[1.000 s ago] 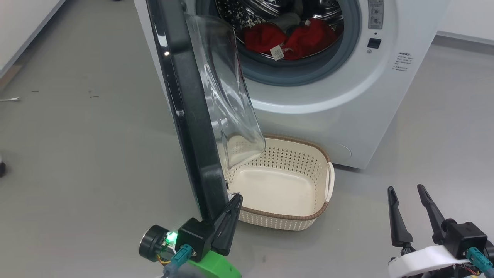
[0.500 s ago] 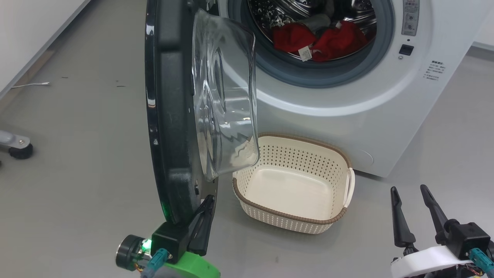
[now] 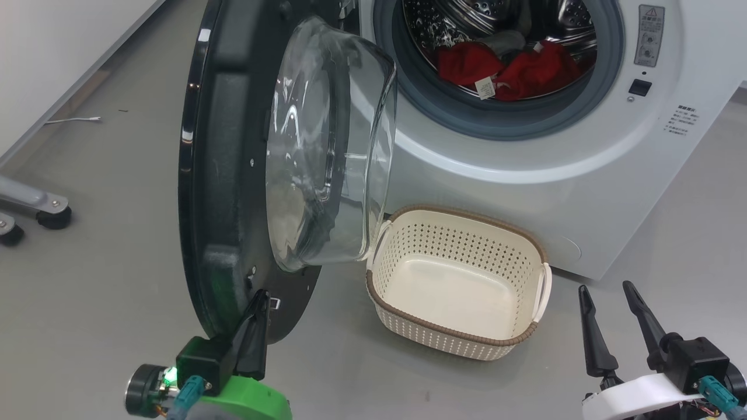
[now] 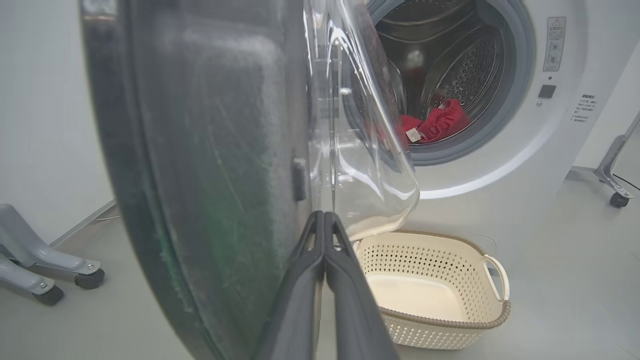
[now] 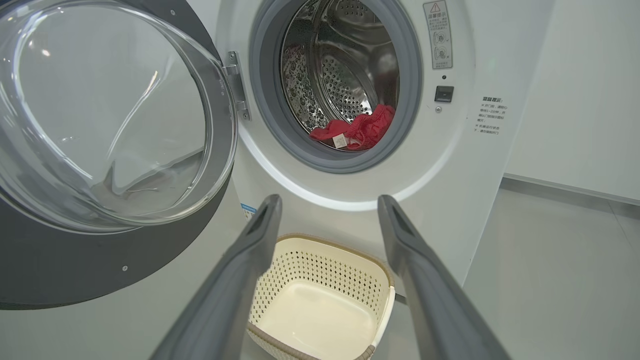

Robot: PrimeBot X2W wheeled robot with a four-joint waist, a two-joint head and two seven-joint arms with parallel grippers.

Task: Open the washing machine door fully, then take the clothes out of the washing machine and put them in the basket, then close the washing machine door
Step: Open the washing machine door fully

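Swinging wider than a second ago, the door (image 3: 222, 175) leans against the pinched-shut left gripper (image 3: 261, 300), so unloading looks near. The right gripper (image 3: 605, 287) waits spread wide; clothes (image 3: 513, 67) lie in the machine (image 3: 525, 175) beyond it, basket (image 3: 455, 333) between both grippers.

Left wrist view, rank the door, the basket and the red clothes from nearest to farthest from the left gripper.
1. washing machine door, right by the left gripper, on its left.
2. basket, low on the right.
3. clothes, in the drum, upper right.
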